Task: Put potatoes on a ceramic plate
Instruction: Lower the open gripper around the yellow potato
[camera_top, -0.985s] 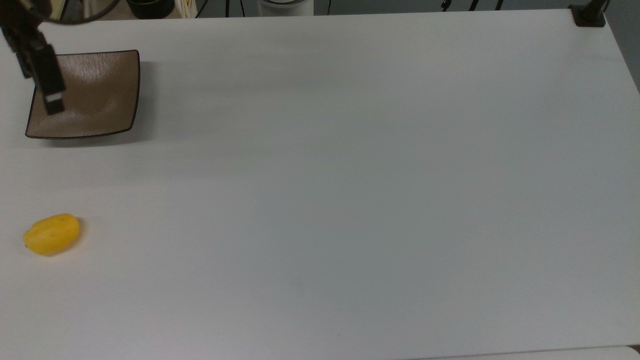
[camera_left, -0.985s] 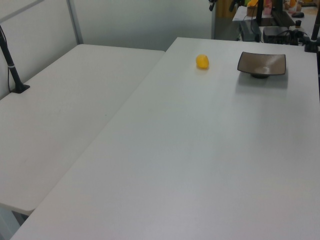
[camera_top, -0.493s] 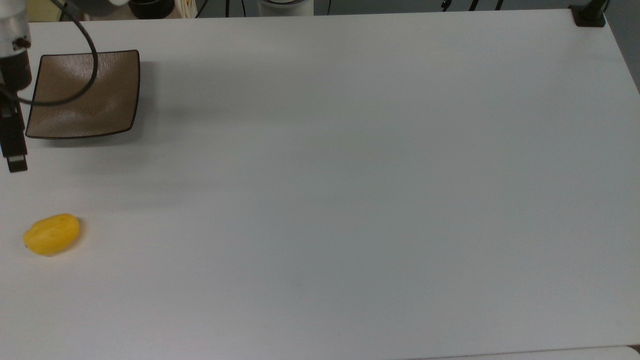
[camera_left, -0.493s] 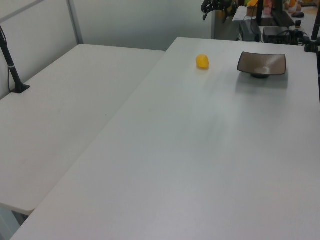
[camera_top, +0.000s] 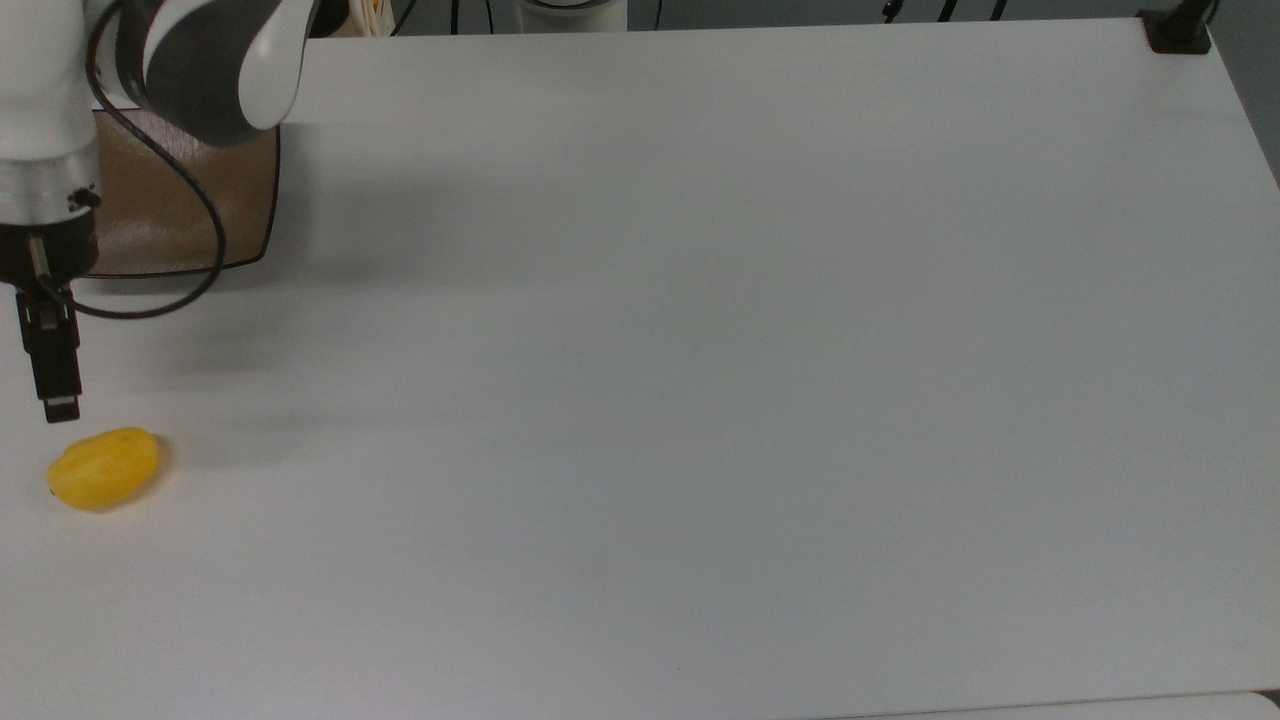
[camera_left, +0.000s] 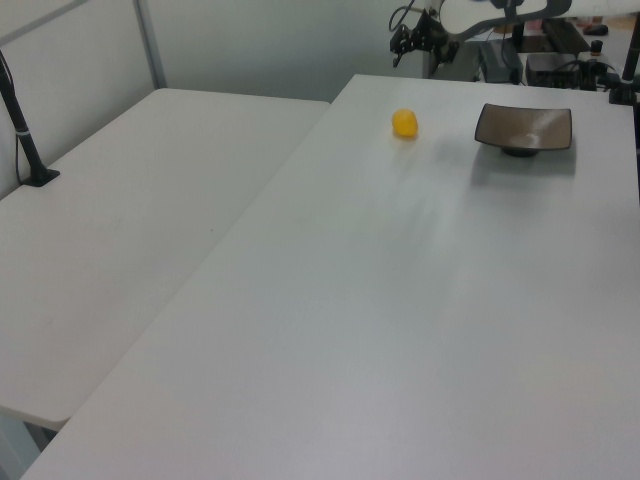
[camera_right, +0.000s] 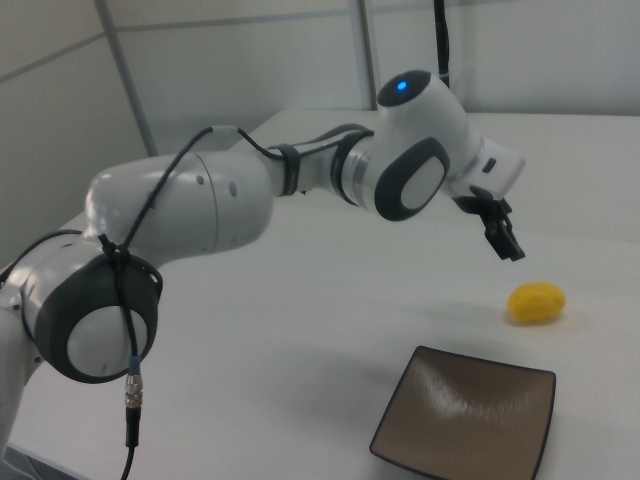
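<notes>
The potato (camera_top: 103, 468) is a small bright yellow oval lying on the white table near the top view's left edge. It also shows in the left view (camera_left: 404, 123) and the right view (camera_right: 536, 303). The square glossy brown ceramic plate (camera_top: 190, 215) stands further up the top view's left side, partly covered by the arm, and nothing lies on it (camera_right: 465, 418) (camera_left: 524, 128). My gripper (camera_top: 58, 397) hangs just above the potato in the top view, between plate and potato. In the right view my gripper (camera_right: 507, 246) is in the air, apart from the potato.
The white table (camera_top: 700, 350) stretches wide toward the top view's right. A black post base (camera_top: 1178, 30) sits at its far right corner. A second white table (camera_left: 130, 200) adjoins on the left view's left. The arm's white links (camera_right: 260, 190) reach in over the table.
The gripper has moved from over the plate down the top view's left edge to just short of the potato. The arm's elbow now covers part of the plate. The potato has not moved.
</notes>
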